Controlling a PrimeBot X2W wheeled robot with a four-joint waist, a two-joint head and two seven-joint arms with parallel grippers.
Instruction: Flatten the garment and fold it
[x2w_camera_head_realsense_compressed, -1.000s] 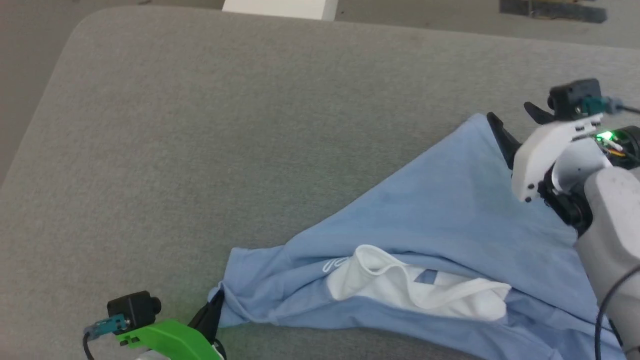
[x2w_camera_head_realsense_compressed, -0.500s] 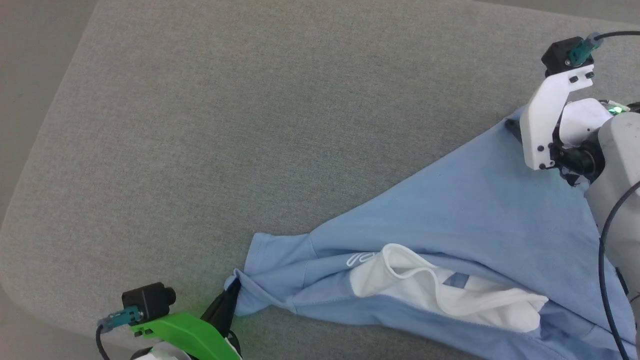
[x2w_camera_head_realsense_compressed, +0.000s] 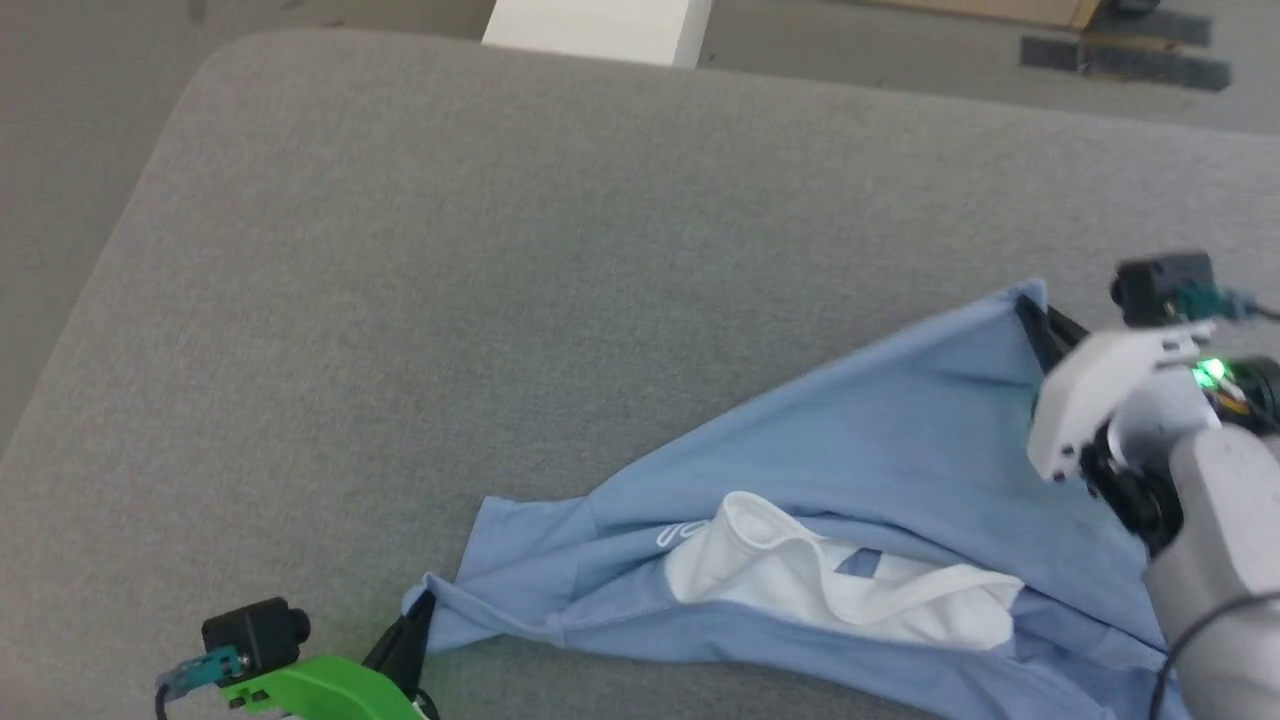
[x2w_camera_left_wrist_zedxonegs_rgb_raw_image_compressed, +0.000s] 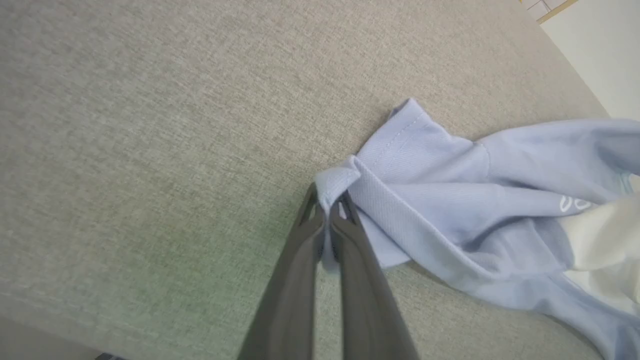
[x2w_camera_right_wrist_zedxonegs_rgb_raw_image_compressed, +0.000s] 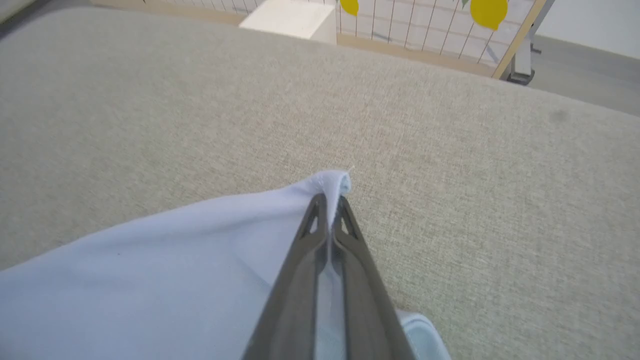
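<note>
Entry: garment (x2w_camera_head_realsense_compressed: 880, 470), a light blue T-shirt with white inner fabric showing at the neck. It lies rumpled on the grey padded surface (x2w_camera_head_realsense_compressed: 500, 300), stretched between both pincers. The left gripper (x2w_camera_left_wrist_zedxonegs_rgb_raw_image_compressed: 327, 202) is closed, pinching a stitched sleeve corner at its tips; the cloth spreads to its right. The right gripper (x2w_camera_right_wrist_zedxonegs_rgb_raw_image_compressed: 329, 200) is closed on another corner, with cloth trailing back to its left. Ahead of its tips are a white block (x2w_camera_right_wrist_zedxonegs_rgb_raw_image_compressed: 287, 20) and a wire grid panel (x2w_camera_right_wrist_zedxonegs_rgb_raw_image_compressed: 425, 30) with yellow shapes.

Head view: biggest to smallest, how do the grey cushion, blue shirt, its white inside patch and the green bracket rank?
1. grey cushion
2. blue shirt
3. white inside patch
4. green bracket, partly cut off by the edge, so unsure
</note>
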